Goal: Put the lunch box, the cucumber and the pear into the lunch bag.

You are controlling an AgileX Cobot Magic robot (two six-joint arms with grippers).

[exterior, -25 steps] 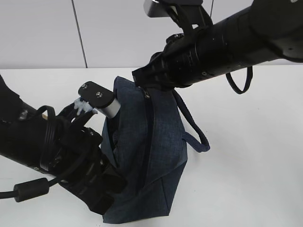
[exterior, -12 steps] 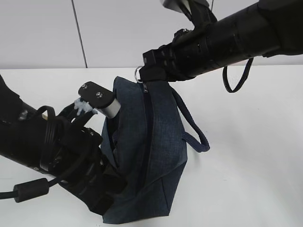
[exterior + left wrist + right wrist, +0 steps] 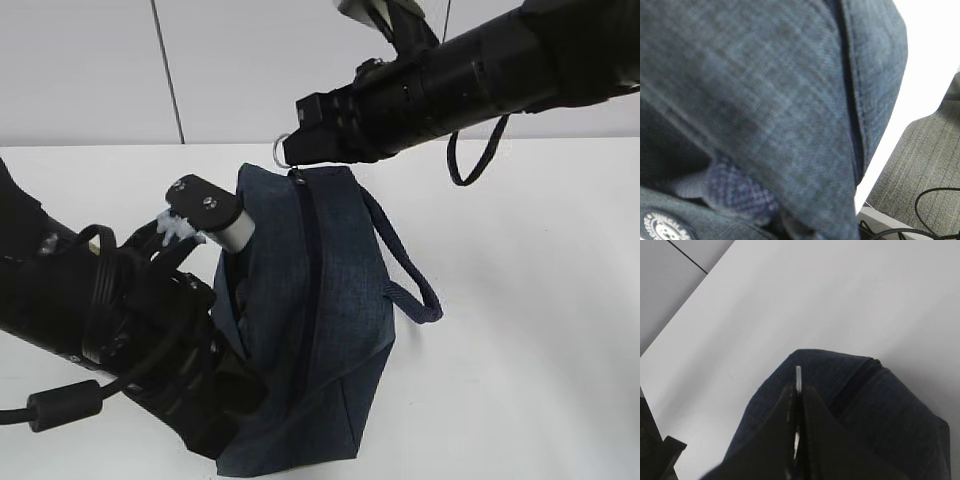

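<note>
On the table: lunch bag (image 3: 320,320) stands upright, zipper run to the far end.
Right gripper (image 3: 797,405): pressed together on the ring pull (image 3: 281,148) at the bag's far end.
Left gripper: against the bag's near left side; grip cannot be told.
Progress: lunch box, cucumber, pear unseen, likely packed; closing nearly finished.
</note>
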